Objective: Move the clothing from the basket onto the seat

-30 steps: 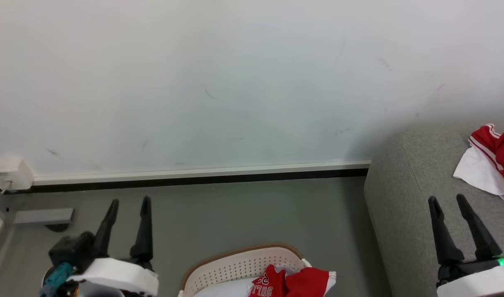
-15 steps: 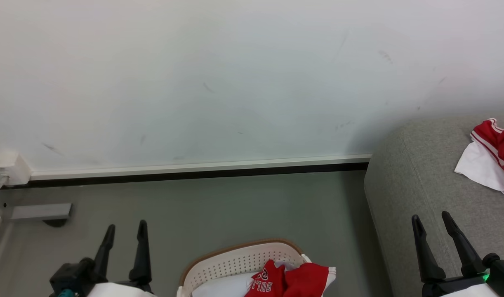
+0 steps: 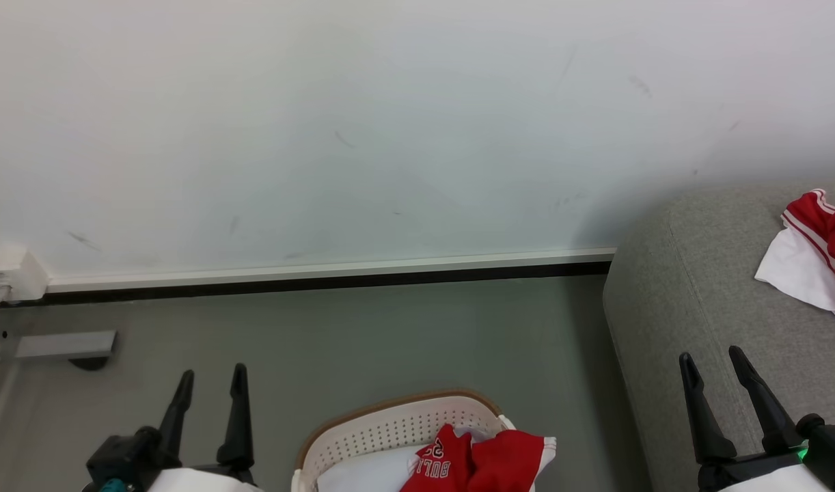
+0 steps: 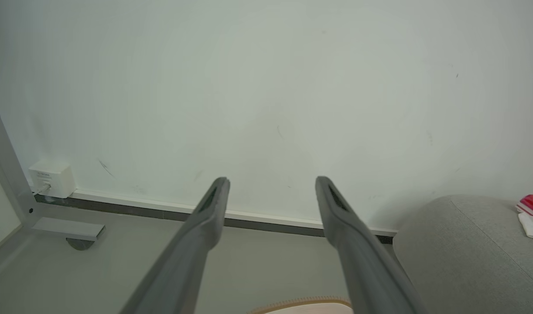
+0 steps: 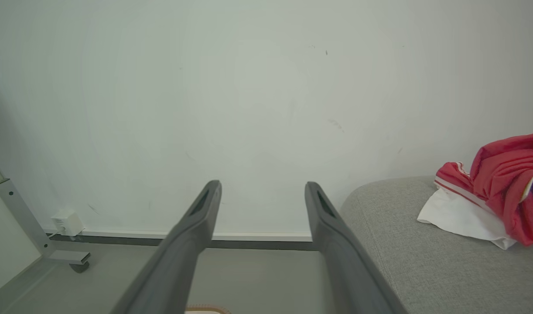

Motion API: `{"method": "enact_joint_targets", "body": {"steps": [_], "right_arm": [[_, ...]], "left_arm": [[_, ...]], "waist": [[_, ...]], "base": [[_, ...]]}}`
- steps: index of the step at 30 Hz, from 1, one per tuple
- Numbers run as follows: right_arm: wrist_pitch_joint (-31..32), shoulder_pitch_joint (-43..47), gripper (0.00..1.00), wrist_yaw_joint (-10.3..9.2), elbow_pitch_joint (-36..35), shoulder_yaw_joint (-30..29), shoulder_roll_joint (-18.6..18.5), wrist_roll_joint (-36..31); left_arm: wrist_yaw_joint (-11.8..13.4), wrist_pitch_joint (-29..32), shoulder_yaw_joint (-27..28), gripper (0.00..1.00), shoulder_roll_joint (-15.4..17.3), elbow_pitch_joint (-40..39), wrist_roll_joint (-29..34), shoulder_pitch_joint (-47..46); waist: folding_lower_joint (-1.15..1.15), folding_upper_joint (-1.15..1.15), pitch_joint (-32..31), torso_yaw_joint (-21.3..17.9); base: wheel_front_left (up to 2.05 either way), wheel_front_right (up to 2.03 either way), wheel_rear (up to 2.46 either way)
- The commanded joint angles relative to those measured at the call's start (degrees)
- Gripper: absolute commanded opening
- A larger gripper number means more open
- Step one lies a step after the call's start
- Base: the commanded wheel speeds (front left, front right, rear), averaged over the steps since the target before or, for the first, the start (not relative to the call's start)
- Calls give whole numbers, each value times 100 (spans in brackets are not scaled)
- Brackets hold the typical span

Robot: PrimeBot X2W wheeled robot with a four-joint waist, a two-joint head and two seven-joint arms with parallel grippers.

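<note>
Between left fingers (image 3: 238, 418), right fingers (image 3: 697, 410) — nothing

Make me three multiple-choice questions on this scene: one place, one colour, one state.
1. Where does the basket stand? A on the floor beside the sofa; B on a table; C on a shelf.
2. What colour is the basket's rim? A blue; B black; C tan-brown.
3. How are the left gripper and right gripper? A both shut; B both open, empty; C left shut, right open.
Answers: A, it sits on grey floor by the sofa. C, a tan band tops its white wall. B, each shows spread fingers holding nothing.
</note>
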Motion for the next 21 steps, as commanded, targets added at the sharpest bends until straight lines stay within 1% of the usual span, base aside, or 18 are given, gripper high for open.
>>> {"method": "enact_joint_targets", "body": {"steps": [1, 4, 9, 16, 20, 21], "right_arm": [[-18, -54, 100, -13, 14, 12, -39, 28], [-17, -119, 100, -13, -9, 34, -48, 29], [-18, -341, 100, -13, -74, 69, -24, -29], [-18, -773, 100, -13, -247, -1, -36, -91], [-18, -1036, 100, -13, -362, -102, 32, -134], [-18, -1036, 100, -13, -362, -102, 32, -134]], "left_arm": [[-32, -5, 45, 100, -9, 14, 70, -53], [-63, -5, 86, 100, -43, 2, 102, -75], [-101, -5, 88, 100, -74, 23, 110, -225], [-234, -4, -48, 100, -87, 138, 41, -681], [-310, -4, -111, 100, -89, 266, 151, -998], [-310, -4, -111, 100, -89, 266, 151, -998]], "waist": [[0, 0, 12, -4], [0, 0, 91, -26], [0, 0, 410, -88], [0, 0, 1090, -205], [0, 0, 1510, -311], [0, 0, 1510, -311]], "base": [[0, 0, 0], [0, 0, 0], [0, 0, 0], [0, 0, 0], [0, 0, 0], [0, 0, 0]]}}
